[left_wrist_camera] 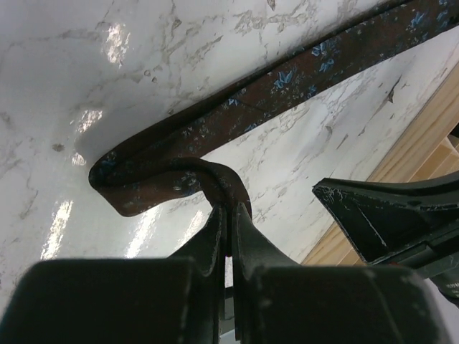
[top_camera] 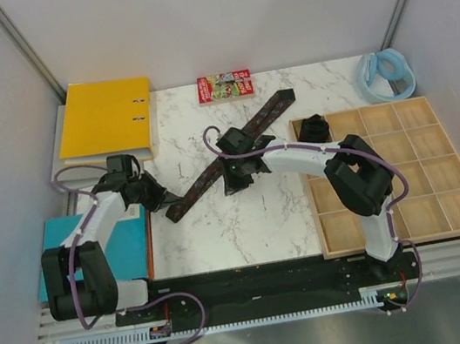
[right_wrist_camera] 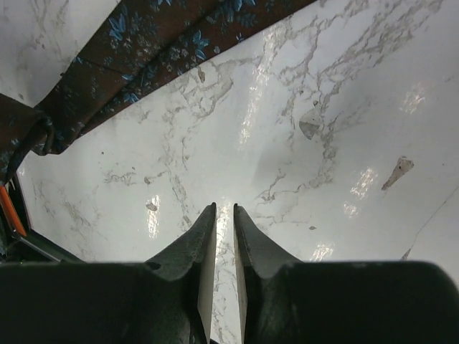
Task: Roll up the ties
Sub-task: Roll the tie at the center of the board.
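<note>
The left gripper [left_wrist_camera: 228,209] is clamped on the folded narrow end of a brown tie [left_wrist_camera: 301,79] with small blue flowers. This tie lies flat on the white marble desk [left_wrist_camera: 143,64] and runs diagonally toward the far left corner of the wooden tray [top_camera: 430,178]. The right gripper [right_wrist_camera: 224,212] has its fingers almost together with nothing between them, over bare desk just beside the middle of the tie, and a second one, rolled into a dark coil [top_camera: 315,128], sits in the far left compartment of the tray.

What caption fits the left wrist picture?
Left gripper pinching the folded end of a brown flowered tie on the marble table.
</note>
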